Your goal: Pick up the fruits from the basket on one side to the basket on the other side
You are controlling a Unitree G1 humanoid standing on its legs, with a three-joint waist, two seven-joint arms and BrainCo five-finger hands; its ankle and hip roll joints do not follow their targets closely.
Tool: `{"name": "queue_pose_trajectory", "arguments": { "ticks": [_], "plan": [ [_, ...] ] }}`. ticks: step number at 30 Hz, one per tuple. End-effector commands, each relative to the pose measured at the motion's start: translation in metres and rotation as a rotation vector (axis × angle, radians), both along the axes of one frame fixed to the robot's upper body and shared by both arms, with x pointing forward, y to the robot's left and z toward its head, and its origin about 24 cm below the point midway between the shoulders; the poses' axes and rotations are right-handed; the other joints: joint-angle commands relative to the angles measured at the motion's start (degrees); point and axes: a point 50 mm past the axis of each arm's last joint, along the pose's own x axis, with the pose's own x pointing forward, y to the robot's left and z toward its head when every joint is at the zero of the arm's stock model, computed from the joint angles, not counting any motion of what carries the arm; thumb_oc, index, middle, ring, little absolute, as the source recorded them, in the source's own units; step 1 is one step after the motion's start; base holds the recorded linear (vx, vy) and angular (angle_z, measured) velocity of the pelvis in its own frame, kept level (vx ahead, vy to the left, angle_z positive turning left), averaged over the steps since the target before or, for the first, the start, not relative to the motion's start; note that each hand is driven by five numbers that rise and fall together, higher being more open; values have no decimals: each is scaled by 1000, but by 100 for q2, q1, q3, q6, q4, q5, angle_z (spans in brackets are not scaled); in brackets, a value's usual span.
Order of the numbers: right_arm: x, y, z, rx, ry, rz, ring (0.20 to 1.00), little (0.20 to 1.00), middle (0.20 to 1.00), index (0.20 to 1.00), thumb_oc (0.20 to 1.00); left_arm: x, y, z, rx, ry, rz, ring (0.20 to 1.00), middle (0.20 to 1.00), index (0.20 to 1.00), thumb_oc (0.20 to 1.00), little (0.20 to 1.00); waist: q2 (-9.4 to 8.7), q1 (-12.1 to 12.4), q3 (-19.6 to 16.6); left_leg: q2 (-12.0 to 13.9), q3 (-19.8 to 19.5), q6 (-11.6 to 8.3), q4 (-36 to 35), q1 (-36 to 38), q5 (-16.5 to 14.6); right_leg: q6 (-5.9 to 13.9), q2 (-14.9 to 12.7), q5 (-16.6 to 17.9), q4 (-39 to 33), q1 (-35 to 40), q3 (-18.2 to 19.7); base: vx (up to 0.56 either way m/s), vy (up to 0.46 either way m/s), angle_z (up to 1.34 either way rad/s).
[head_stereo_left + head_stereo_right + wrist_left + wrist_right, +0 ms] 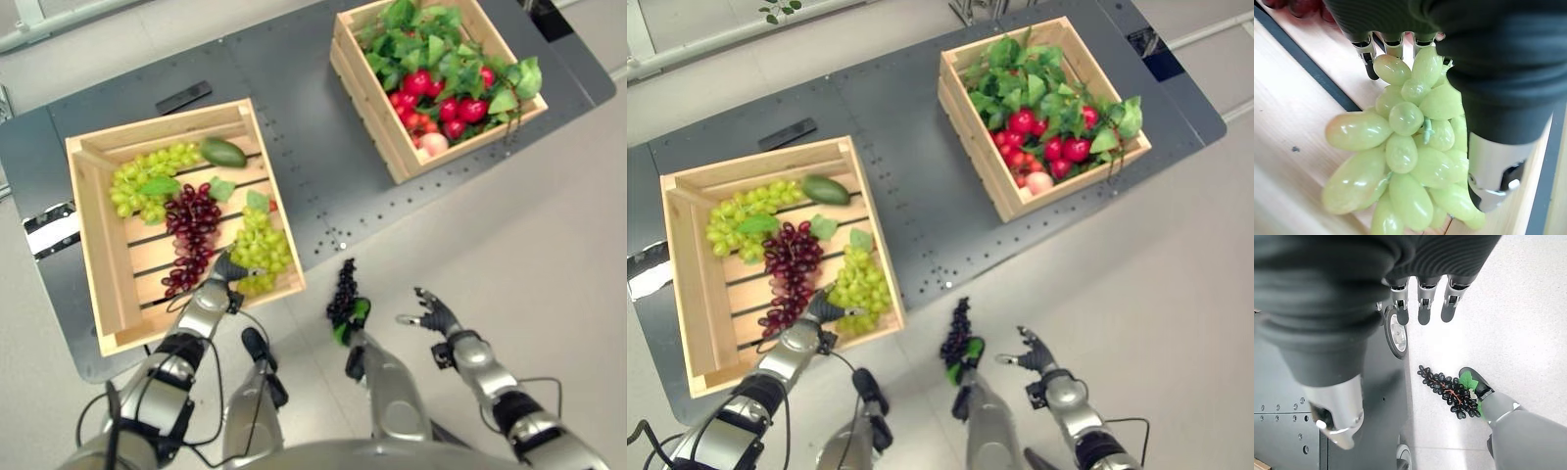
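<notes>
Here the green grapes (1405,147) lie on the slats at the near corner of the left crate (98,255), under the left hand (227,267). The bunch looks light, loose and bumpy with smooth berries (likely slippery), so a hold near the stem or around the whole cluster seems safest. The fingers (1367,58) are extended down one side of it, the thumb (1493,181) is beside it; nothing is pinched. The right hand (431,313) is spread and empty over the floor, near black grapes (343,294).
</notes>
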Motion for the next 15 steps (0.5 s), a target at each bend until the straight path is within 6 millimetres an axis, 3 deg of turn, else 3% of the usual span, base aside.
{"name": "queue_pose_trajectory", "arguments": {
  "ticks": [1,7,15],
  "plan": [
    [23,17,22,15,-115,64,1000,1000,1000,1000,1000,22,-64,12,-55,-38,-183,1000,1000,1000,1000,1000,-231,-232,112,34,-40,12,317,-176,-267,149,142,-168,237,-197,-124,0,0,0],
    [25,20,24,12,-128,77,1000,1000,1000,1000,1000,27,-83,19,-76,-64,-233,1000,1000,1000,1000,1000,-263,-262,129,39,-29,18,328,-184,-287,151,143,-174,265,-211,-116,0,0,0],
    [26,22,24,5,-130,82,1000,1000,1000,1000,1000,29,-92,21,-88,-68,-254,1000,1000,1000,1000,1000,-274,-291,107,47,-28,24,335,-184,-309,153,150,-164,266,-224,-113,0,0,0]
  ]
}}
